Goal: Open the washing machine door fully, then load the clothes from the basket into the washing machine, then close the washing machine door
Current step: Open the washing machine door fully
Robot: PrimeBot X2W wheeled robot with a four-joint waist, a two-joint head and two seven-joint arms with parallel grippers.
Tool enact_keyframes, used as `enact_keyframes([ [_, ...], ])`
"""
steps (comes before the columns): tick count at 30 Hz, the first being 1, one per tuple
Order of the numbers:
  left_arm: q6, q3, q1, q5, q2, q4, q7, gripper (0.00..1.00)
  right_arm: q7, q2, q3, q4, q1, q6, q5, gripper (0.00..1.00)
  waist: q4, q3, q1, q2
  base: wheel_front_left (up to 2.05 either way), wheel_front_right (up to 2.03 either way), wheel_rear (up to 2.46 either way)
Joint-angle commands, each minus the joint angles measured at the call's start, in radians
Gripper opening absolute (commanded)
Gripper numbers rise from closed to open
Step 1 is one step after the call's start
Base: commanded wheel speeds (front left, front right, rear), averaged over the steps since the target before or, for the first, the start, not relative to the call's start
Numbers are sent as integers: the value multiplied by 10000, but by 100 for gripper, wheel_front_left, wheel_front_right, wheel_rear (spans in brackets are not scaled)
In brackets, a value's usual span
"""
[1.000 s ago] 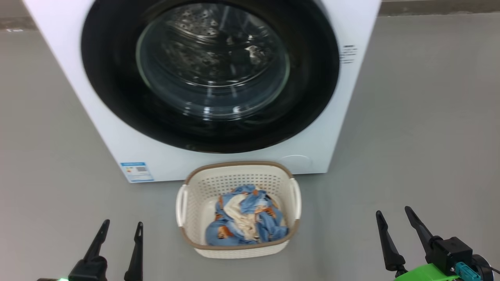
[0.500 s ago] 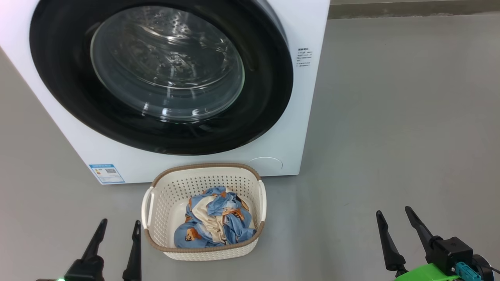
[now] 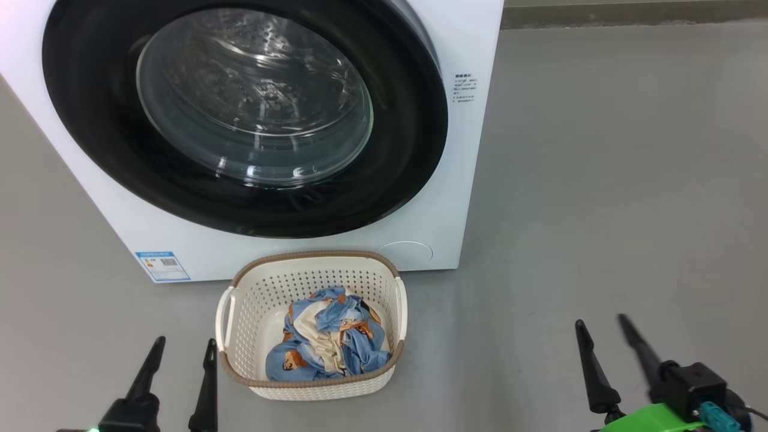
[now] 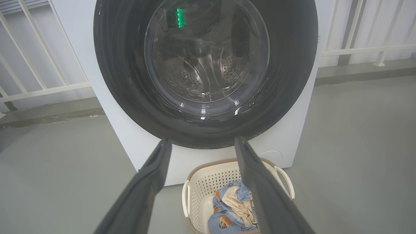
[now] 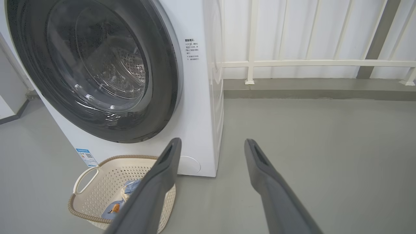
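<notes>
A smooth grey floor point(image 3: 600, 180) lies evenly lit, matte and bare. Along its far edge runs a low grey kerb point(image 5: 308, 92), topped by a white railing point(image 5: 308, 63) of slim upright bars before a pale wall point(image 5: 308, 29); a dark grey post point(image 5: 377, 39) stands at the right

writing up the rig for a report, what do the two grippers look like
Both the left gripper and the right gripper have two long, dark, tapering fingers on a black base. The right one's base sits on a bright green part with a teal connector and a dark cable. A small green light glows at the left one's base.
</notes>
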Motion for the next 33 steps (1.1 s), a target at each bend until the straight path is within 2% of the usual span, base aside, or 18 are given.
enact_keyframes([
  [1,-23,367,-245,22,86,-218,-105,100,-120,-81,455,-301,-148,17,125,0,-3,-13,0,-1,0,0,0],
  [24,-62,473,-232,8,16,-167,-105,100,-120,-81,569,-450,-96,17,334,0,24,35,0,-1,0,0,0],
  [28,-76,486,-244,-3,6,-151,-105,100,-120,-81,504,-424,-75,17,893,0,56,43,0,-1,0,0,0],
  [33,-106,509,-281,-19,-1,-127,-105,100,-120,-81,246,-288,-62,17,2693,0,97,52,0,-1,0,0,0],
])
